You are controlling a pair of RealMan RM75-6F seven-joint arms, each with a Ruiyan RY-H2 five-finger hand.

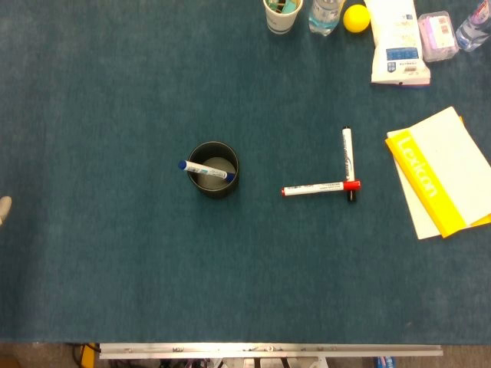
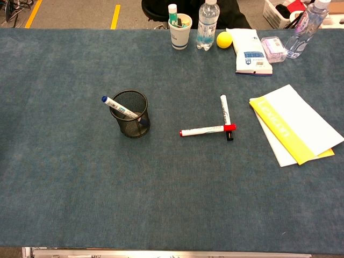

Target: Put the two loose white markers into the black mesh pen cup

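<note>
White markers, two loose, neither one held. My fingers are barely in frame: a pale sliver [image 1: 4,208] at the left edge of the head view may be my left hand, and I can't tell if it is spread or curled. Right hand shows in neither view.

Outward from that sliver: the black mesh pen cup [image 1: 214,189] comes first, well apart from it, with a blue-capped marker [image 1: 205,170] leaning inside. Beyond the cup lies the red-capped marker [image 1: 313,188], and the black-capped marker [image 1: 347,156] crosses its cap end in an L, touching or nearly so.

My plan is to take the red one first, with the right hand. I'd pinch mid-barrel, away from the crossing, so the other doesn't roll. Then drop it in tip-down on the cup's open side, clear of the blue marker.

Head view looks straight down into the cup. Chest view shows the mesh wall and how far the blue marker tilts.
</note>
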